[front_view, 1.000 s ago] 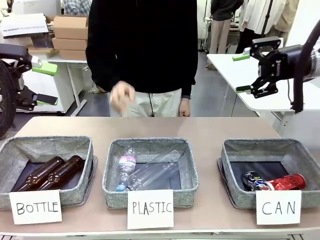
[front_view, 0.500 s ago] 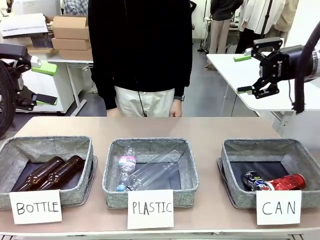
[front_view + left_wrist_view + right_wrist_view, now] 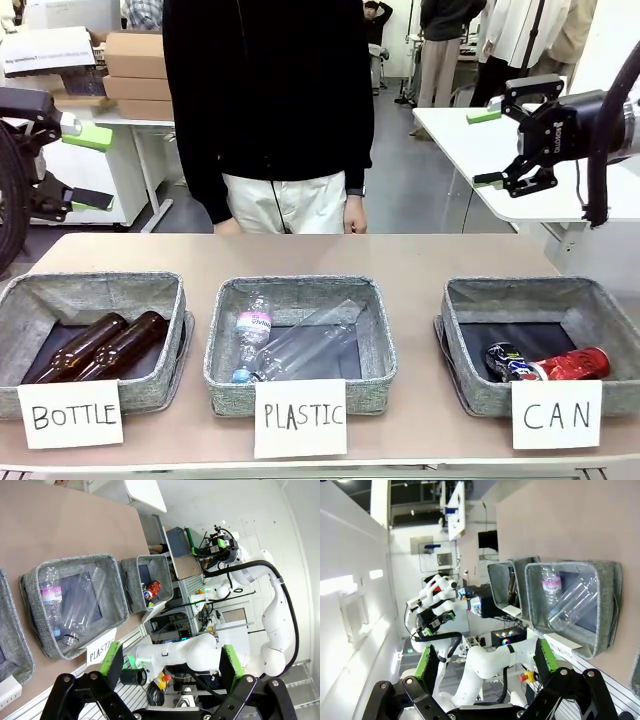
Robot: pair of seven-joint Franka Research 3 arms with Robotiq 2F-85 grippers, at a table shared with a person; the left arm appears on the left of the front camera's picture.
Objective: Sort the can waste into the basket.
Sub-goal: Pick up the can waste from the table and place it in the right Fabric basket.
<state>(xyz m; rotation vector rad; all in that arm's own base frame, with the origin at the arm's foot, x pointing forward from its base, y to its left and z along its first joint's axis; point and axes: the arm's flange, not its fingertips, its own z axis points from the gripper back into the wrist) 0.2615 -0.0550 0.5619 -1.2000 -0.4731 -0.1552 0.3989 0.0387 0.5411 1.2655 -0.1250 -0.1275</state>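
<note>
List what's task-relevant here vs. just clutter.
Job:
- red can
- dark can
- CAN basket

Lying about:
- brown glass bottles in BOTTLE basket
- clear plastic bottles in PLASTIC basket

front: you look across the table [image 3: 420, 255] at the person [image 3: 270, 100]
wrists: raised, rolled sideways; both share the middle basket [image 3: 47, 645]

A light brown table [image 3: 420, 255] carries three grey fabric baskets in a row near its front edge: the bottle basket [image 3: 95, 296] at the left, the plastic basket [image 3: 300, 292] in the middle, the can basket [image 3: 530, 296] at the right. A handwritten white card [image 3: 300, 418] fronts each basket.
</note>
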